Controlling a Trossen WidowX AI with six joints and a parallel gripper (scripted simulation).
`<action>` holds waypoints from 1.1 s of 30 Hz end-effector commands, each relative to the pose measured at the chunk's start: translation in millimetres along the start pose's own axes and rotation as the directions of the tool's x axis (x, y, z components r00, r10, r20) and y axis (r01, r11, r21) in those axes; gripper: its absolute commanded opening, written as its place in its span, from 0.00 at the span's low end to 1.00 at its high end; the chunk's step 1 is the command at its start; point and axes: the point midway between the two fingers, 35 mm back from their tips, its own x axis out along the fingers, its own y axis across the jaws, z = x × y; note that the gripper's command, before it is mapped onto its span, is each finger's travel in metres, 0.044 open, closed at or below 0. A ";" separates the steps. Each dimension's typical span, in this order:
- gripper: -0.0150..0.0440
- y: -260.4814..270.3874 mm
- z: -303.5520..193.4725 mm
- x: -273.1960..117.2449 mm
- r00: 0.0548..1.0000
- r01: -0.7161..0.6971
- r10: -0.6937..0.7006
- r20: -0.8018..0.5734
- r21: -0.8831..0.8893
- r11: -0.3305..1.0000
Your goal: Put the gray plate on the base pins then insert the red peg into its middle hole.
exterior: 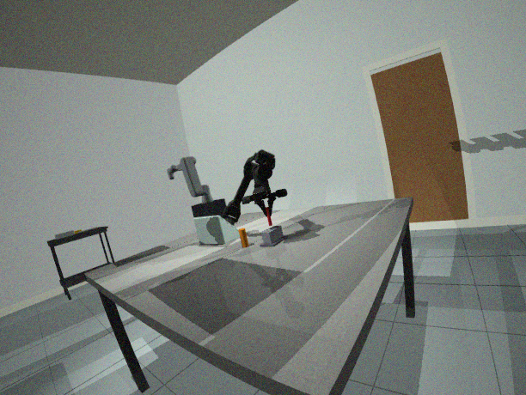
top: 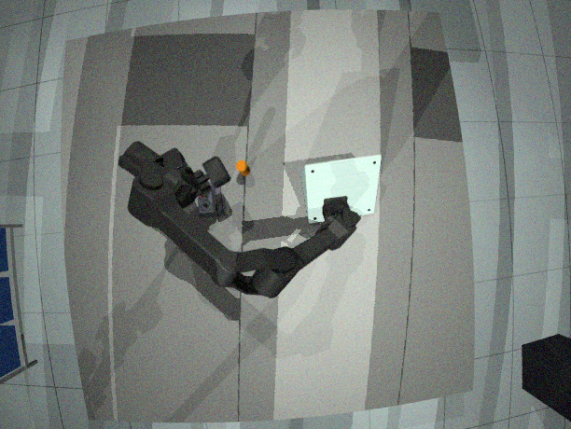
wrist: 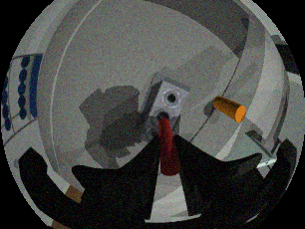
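Note:
The gray plate (top: 205, 205) (exterior: 272, 230) (wrist: 175, 91) lies flat on top of the base (top: 226, 208) as one gray block on the table. One outer hole with a light ring shows in the wrist view. My gripper (exterior: 268, 212) (wrist: 166, 138) is shut on the red peg (exterior: 270, 219) (wrist: 169, 156) and holds it nearly upright above the block. The peg's lower tip is at the plate's dark middle hole in the wrist view. Whether the tip has entered the hole I cannot tell. The near end of the plate is hidden behind the peg and fingers.
An orange cylinder (top: 241, 166) (exterior: 243, 238) (wrist: 229, 109) stands on the table (top: 327, 317) (exterior: 258, 309) close beside the block. The pale box (top: 342, 179) (exterior: 208, 233) under the arm's mount is farther off. Shadows of the arm fall around the block.

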 end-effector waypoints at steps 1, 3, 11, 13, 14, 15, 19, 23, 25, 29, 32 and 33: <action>0.25 -0.5 2.9 0.2 1.000 0.005 -0.005 0.002 -0.008 1.000; 0.25 -0.5 2.9 0.2 1.000 0.005 -0.005 0.002 -0.008 1.000; 0.25 -0.5 2.9 0.2 1.000 0.005 -0.005 0.002 -0.008 1.000; 0.25 -0.5 2.9 0.2 1.000 0.005 -0.005 0.002 -0.008 1.000; 0.25 -0.5 2.9 0.2 1.000 0.005 -0.005 0.002 -0.008 1.000; 0.25 -0.5 2.9 0.2 1.000 0.005 -0.005 0.002 -0.008 1.000; 0.25 -0.5 2.9 0.2 1.000 0.005 -0.005 0.002 -0.008 1.000; 0.25 0.4 2.7 0.1 1.000 -0.001 0.001 0.001 -0.004 1.000; 0.25 0.4 2.7 0.1 1.000 -0.001 0.001 0.001 -0.004 1.000; 0.25 0.3 2.8 1.6 1.000 0.000 0.000 0.001 -0.004 1.000; 0.25 0.0 3.0 5.2 1.000 0.001 -0.001 0.001 -0.005 1.000; 0.25 -0.2 3.0 6.6 1.000 0.001 -0.001 0.001 -0.005 1.000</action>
